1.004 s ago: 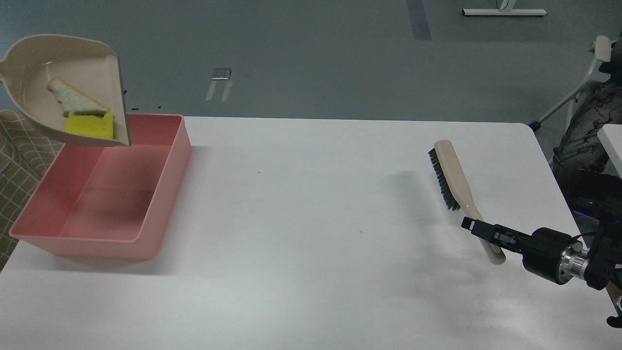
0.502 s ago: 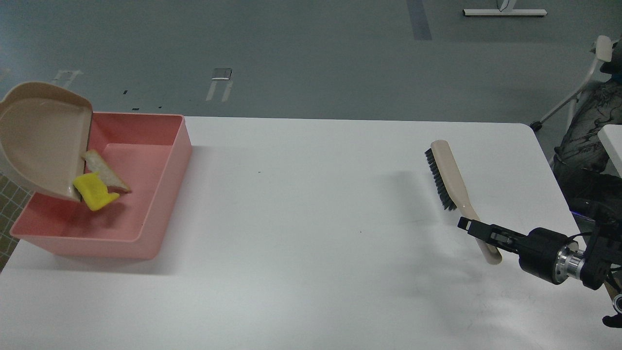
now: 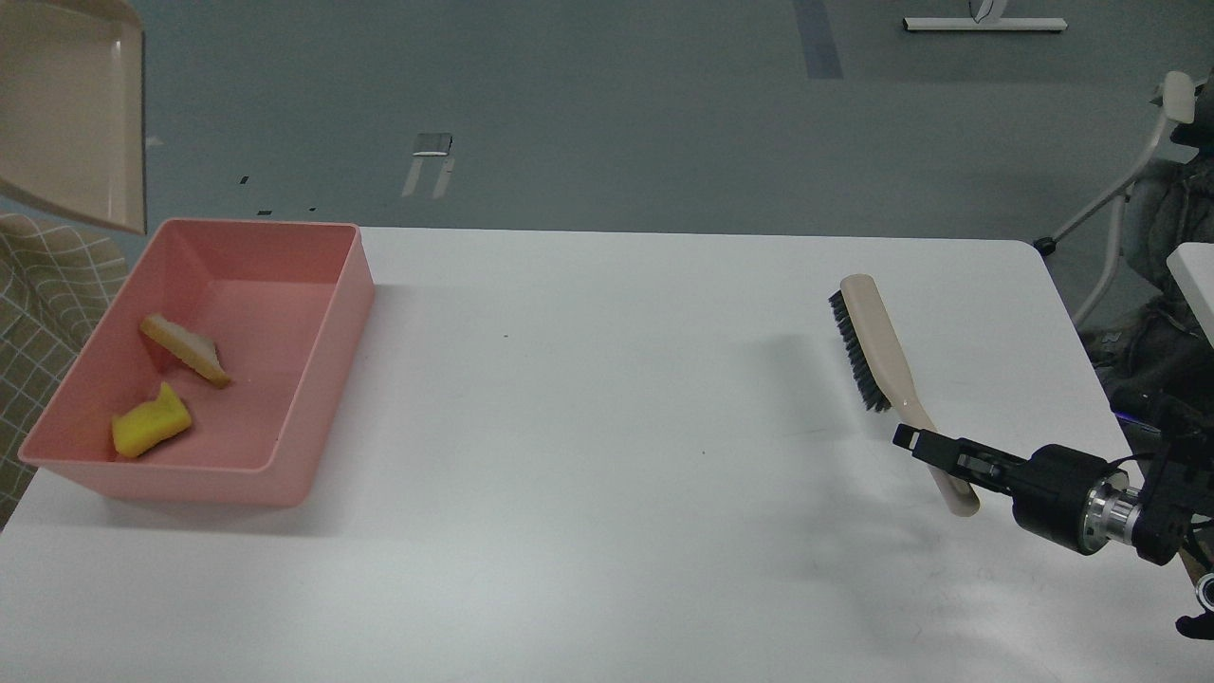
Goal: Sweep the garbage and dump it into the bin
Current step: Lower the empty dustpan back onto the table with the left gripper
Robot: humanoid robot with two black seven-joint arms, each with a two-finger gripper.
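The pink bin [image 3: 334, 334] stands at the table's left end. In it lie the yellow sponge chunk [image 3: 150, 425] near the front left corner and the pale bread slice [image 3: 185, 349] just behind it. The beige dustpan [image 3: 71, 104] hangs empty, high above the bin's far left corner, partly cut off by the view's edge. My left gripper is out of view. My right gripper [image 3: 934, 453] at the right is shut on the handle of the beige brush [image 3: 877, 341], whose black bristles face left.
The white table [image 3: 607, 474] stretches between bin and brush. A checked cloth [image 3: 47, 304] lies off the table's left edge. A white chair frame [image 3: 1133, 171] and dark clothing stand beyond the right edge.
The dustpan tipped over the bin, the sponge and bread slid out into it, and the empty dustpan then rose up and left. The right gripper and brush shifted slightly.
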